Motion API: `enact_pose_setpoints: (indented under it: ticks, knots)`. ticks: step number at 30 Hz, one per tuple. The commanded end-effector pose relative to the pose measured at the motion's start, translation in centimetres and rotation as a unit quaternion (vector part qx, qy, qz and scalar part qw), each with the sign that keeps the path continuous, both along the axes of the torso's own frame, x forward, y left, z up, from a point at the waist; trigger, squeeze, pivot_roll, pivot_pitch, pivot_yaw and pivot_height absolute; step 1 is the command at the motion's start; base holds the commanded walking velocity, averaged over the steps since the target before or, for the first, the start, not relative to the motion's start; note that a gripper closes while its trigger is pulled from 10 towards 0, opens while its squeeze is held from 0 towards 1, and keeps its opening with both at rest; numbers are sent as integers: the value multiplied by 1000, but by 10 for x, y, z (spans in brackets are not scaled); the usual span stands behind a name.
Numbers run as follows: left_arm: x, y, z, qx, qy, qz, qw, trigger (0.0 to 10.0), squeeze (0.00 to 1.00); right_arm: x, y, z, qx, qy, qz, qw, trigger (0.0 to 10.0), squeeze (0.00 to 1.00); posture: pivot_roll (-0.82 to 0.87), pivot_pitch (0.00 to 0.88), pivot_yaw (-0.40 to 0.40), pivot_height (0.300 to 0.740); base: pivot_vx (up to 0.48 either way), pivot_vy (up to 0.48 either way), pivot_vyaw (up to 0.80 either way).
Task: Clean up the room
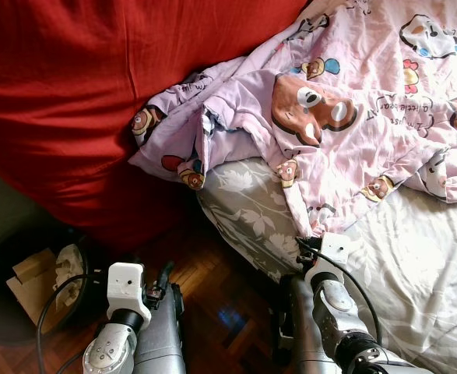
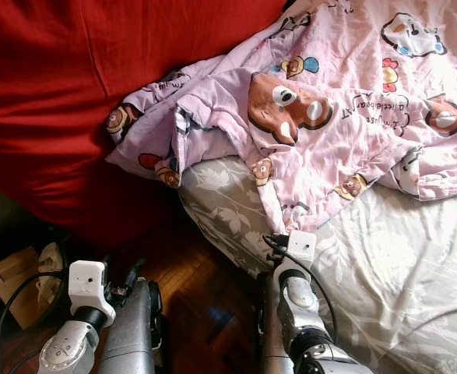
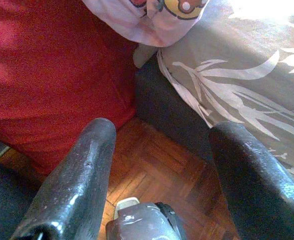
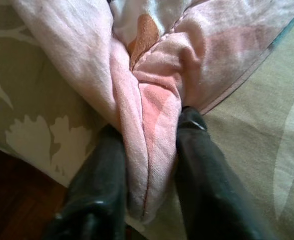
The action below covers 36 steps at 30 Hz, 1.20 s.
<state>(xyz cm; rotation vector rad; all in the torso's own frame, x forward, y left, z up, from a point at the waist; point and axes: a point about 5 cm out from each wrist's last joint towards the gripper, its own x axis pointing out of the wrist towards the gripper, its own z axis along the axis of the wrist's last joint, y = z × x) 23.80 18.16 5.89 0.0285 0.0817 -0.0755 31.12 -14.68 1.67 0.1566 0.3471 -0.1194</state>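
Right claw [image 4: 149,165]: pinching the pink blanket [image 1: 345,117] corner (center frame).
Left claw [image 3: 162,165]: open, idle.
Next: pull blanket flat, probably.

Pink cartoon quilt [image 1: 353,117] rumpled over a grey leaf-print bed [image 1: 415,257], red beanbag [image 1: 80,93] beside it.

The quilt spreads from the centre toward 2 o'clock, its lower edge hanging to the bed's near corner, where the right arm [image 1: 329,312] reaches up from 5 o'clock to meet it. The beanbag covers 9 to 12 o'clock, touching the quilt's left fold. Dark parquet floor [image 1: 220,304] shows at 6 o'clock between both arms. The left arm [image 1: 127,319] rises at 7 o'clock, near a dark bin holding cardboard [image 1: 37,280] at 8 o'clock.
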Motion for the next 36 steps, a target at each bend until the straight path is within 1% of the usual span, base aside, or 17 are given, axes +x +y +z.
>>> enact_pose_setpoints:
  ticks: [1,7,9,12,13,15,18,20,21,24,26,27,28,31,34,35,36]
  knots:
    - [-5,2,-10,5,20,4,1000,10000,0,-8,-1,-8,1,14,-5,1000,0,0,156,303,17,576,0,0,0]
    - [8,2,-8,9,11,5,1000,10000,0,-3,-10,-2,-2,-3,-20,1000,0,0,142,279,12,576,0,0,0]
    - [12,3,-7,11,7,9,1000,10000,0,-4,-13,-3,-3,1,-23,1000,0,0,137,268,12,576,0,0,0]
    - [22,2,-5,9,1,12,1000,10000,0,-6,-17,-4,-4,3,-29,1000,0,0,128,249,11,576,0,0,0]
    - [22,2,-5,9,1,12,1000,10000,0,-6,-17,-4,-4,3,-29,1000,0,0,128,249,11,576,0,0,0]
    - [27,1,-5,10,-1,11,1000,10000,0,-7,-23,-4,-3,1,-40,999,0,0,121,235,13,576,0,0,0]
    - [28,1,-5,10,-2,11,1000,10000,0,-7,-23,-4,-3,0,-40,999,0,0,121,235,13,576,0,0,0]
    - [31,2,-5,12,-4,12,1000,10000,0,-6,-29,-1,-4,-16,-46,999,0,0,112,222,15,576,0,0,0]
    - [33,4,-4,13,-7,13,1000,10000,0,-4,-34,5,-3,-41,-49,998,0,0,108,220,15,576,0,0,0]
    - [34,4,-4,14,-8,14,1000,10000,0,-2,-38,11,-5,-64,-50,997,0,0,107,219,15,576,0,0,0]
    - [35,5,-4,14,-10,15,1000,10000,0,0,-39,18,-5,-89,-51,995,0,0,104,219,13,576,0,0,0]
    - [35,6,-5,14,-10,16,1000,10000,0,1,-39,24,-7,-116,-46,992,0,0,100,221,12,576,0,0,0]
    - [35,6,-5,15,-9,17,1000,10000,0,1,-39,26,-10,-123,-42,991,0,0,99,221,12,576,0,0,0]
    - [35,7,-6,15,-11,17,1000,10000,0,1,-37,28,-13,-134,-33,990,0,0,96,224,9,576,0,0,0]
    - [35,7,-7,14,-12,18,1000,10000,0,-4,-28,26,-16,-137,5,990,0,0,93,224,2,576,0,0,0]
    - [35,7,-8,14,-11,19,1000,10000,0,-6,-26,23,-14,-133,14,991,3569,0,91,224,0,576,0,0,0]
    - [35,8,-8,14,-11,20,1000,10000,0,-8,-24,21,-12,-130,19,991,3569,0,90,223,0,576,0,0,0]
